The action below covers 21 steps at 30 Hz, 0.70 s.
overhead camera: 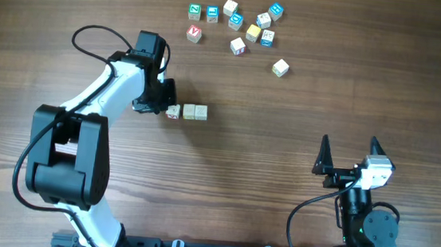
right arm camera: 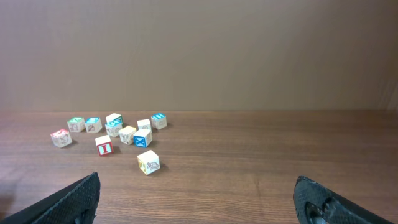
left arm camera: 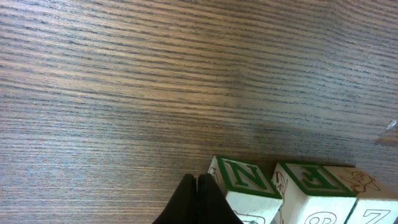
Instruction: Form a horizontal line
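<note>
Horizontal line of small cream-white wooden letter cubes (overhead camera: 188,112) is laid mid-table, three in a row. Left gripper (left arm camera: 197,186) is pinched shut and empty at its left end; straightening is judged in hand. Right gripper (overhead camera: 350,143) is spread wide, near right. Another of the far loose cubes (overhead camera: 238,47) would be fetched next. Whether the end cube is touched cannot be told.

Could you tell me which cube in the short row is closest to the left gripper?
The cube at the row's left end seen from overhead, beside the shut left gripper; its top shows reddish marks, the other two cubes look plain cream.
</note>
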### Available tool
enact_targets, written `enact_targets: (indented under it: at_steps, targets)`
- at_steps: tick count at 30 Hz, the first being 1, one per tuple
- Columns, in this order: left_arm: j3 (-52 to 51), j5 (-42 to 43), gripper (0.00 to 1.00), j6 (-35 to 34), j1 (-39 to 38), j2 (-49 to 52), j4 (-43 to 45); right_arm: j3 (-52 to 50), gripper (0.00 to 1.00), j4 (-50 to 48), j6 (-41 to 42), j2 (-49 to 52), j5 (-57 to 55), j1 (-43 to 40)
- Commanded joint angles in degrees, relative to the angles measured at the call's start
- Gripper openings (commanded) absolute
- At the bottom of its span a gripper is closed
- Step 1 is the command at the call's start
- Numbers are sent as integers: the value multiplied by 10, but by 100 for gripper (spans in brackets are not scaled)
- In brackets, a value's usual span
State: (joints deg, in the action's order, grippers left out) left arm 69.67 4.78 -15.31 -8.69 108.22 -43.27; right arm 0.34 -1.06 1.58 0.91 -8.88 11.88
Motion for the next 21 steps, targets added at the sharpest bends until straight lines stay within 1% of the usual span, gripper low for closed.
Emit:
enact_targets:
  at_steps: [1, 12, 15, 21]
  targets:
    - [-7, -5, 5, -1, -2, 5, 0, 0, 100, -2, -5, -3, -5, -3]
    - [-16, -12, 4, -1, -2, 5, 0, 0, 100, -2, -5, -3, -5, -3]
    - [-16, 10, 4, -1, -2, 5, 2, 0, 100, -2, -5, -3, -5, -3]
    - [-16, 12, 4, -1, -2, 5, 12, 0, 100, -2, -5, -3, -5, -3]
